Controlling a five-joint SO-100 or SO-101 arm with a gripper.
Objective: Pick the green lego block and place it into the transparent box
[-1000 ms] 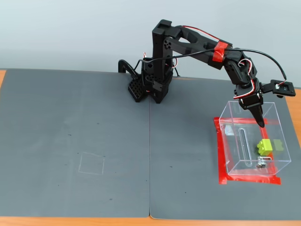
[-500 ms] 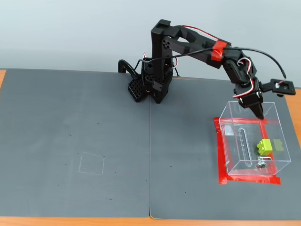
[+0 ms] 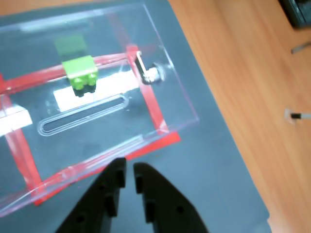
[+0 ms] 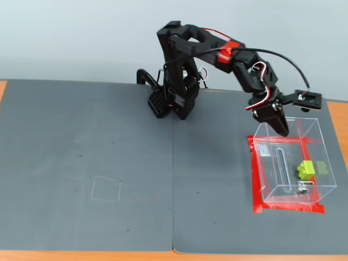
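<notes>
Where the two black fingers come up from the bottom edge of the wrist view, the gripper (image 3: 129, 167) shows only a narrow slit between its tips and nothing is caught in it. It hangs by the far upper rim of the transparent box (image 3: 170, 90), well above the table. In the fixed view the gripper (image 4: 282, 130) points down at the far upper rim of the transparent box (image 4: 321, 157), its jaws nearly closed and empty.

Inside the box, the green lego block (image 3: 80, 73) lies on the floor, studs turned toward the wrist camera, with a paler reflection of it on the wall behind. In the fixed view the green lego block (image 4: 306, 169) sits in the right half of the box, just above the small metal fitting (image 4: 302, 188) on the near wall. A long rounded slot (image 3: 82, 115) runs along the clear floor.

The box stands on a dark grey mat (image 4: 109, 163), near its right edge, where the orange-brown wooden table (image 3: 252, 73) shows. The arm's base (image 4: 168, 100) stands at the mat's far edge, well apart from the box.
</notes>
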